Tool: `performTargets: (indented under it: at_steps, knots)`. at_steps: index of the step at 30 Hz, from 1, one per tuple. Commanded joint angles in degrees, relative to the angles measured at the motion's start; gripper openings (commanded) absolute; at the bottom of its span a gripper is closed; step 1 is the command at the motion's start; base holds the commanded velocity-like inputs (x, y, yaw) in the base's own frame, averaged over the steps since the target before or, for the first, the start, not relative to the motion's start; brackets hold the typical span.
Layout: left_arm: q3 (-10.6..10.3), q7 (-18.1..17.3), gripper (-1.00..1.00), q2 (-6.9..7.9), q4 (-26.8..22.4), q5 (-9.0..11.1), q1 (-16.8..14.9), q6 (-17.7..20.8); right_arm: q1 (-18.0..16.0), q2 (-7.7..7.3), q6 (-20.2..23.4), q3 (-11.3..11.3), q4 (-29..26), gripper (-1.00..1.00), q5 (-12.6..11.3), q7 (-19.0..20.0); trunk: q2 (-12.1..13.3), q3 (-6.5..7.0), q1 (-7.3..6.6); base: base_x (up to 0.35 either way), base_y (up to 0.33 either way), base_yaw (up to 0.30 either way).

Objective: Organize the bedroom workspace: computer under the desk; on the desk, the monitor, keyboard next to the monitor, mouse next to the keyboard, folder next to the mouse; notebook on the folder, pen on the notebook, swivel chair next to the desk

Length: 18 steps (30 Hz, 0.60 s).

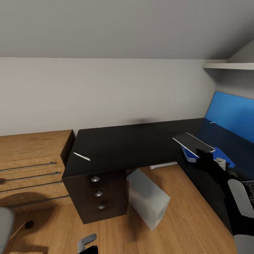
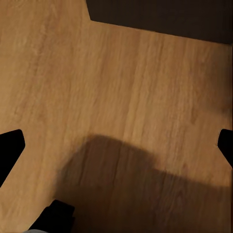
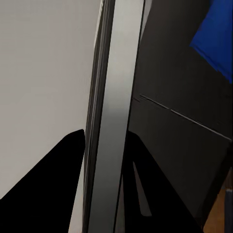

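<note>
Presently: right gripper (image 3: 104, 160) clamped on the edge of a thin silver-grey slab (image 1: 193, 143), dark-faced, apparently the notebook, held tilted just above the blue folder (image 1: 222, 157) on the black desk's (image 1: 120, 146) right wing. Pen (image 1: 81, 156) lies on the desk's left part. Grey computer (image 1: 148, 197) leans beneath. Left gripper (image 2: 116, 145) spread open over wood floor (image 2: 121, 87).

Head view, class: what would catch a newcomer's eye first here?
The long black desk filling the corner, with a small white pen lying on its left end. Under it leans a light-grey computer on the wood floor. At the right, the right hand holds a flat grey slab above a blue folder.
</note>
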Motion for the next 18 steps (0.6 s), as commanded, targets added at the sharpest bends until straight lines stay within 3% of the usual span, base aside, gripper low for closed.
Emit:
performTargets:
  at_steps: [1, 8, 18]
  knots:
    - [-0.5, 0.5, 1.00, 0.08, -0.1, 0.5, -0.1, -0.2, 0.0, 0.01, 0.3, -0.2, -0.1, -1.00, -0.7, -0.4, 0.0, -0.06, 0.00, 0.023, -0.113, -0.201]
    - [-0.4, 0.5, 1.00, 0.15, -0.1, 0.5, -0.1, -0.2, 0.0, 0.01, 0.5, -0.4, -0.1, -1.00, -0.4, -0.4, 0.0, -0.08, 0.00, 0.114, -0.198, -0.044]
    - [-0.4, 0.5, 1.00, 0.14, -0.1, 0.6, -0.1, -0.2, 0.0, 0.01, 0.5, -0.4, -0.2, -1.00, -0.3, -0.4, 0.0, -0.08, 0.00, 0.010, -0.018, -0.001]
